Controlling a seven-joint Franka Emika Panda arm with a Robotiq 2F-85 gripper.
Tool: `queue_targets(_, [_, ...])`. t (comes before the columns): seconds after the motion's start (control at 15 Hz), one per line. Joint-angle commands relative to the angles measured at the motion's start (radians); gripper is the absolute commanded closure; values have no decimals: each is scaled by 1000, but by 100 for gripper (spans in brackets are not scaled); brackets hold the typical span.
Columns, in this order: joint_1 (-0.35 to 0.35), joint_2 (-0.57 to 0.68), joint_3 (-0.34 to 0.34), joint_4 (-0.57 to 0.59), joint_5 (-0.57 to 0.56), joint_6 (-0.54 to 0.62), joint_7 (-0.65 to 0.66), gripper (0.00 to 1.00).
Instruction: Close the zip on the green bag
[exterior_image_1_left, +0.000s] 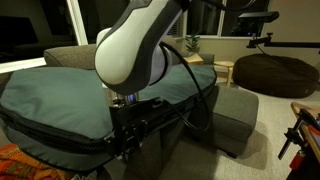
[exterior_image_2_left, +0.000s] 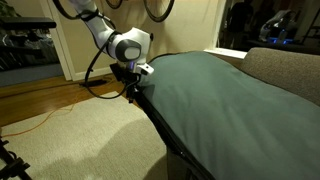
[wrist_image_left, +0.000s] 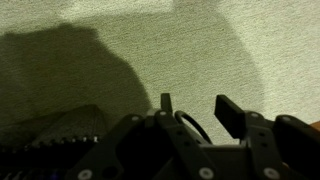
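Only the wrist view shows the gripper parted — apparently empty — over carpet.

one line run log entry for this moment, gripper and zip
gripper at bag corner by zip | jaws apart over carpet | zip closure unclear

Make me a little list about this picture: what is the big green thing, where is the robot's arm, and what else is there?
big thing: green bag, lying flat on the grey sofa
zip: dark band running along the bag's edge
end effector: at the bag's edge by the zip, fingers apart; touching or not, cannot tell
floor: pale carpet, seen between the fingers in the wrist view
also there: brown beanbag behind the sofa
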Motion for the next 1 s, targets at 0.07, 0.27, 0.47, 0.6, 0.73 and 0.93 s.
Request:
queue_targets(0.07, [8,-15,-4,-26,3,10,4,12])
queue_targets(0.27, [17,-4,-19,-17,-15,18,8,0])
queue_targets(0.47, [13,5,-18,-7,-16,27,-5,0])
queue_targets(0.6, [12,12,-15,-1,-15,30,-11,0])
queue_targets(0.73, [10,19,-13,7,-13,29,-14,0])
queue_targets(0.93, [11,23,-14,16,-14,30,-14,30])
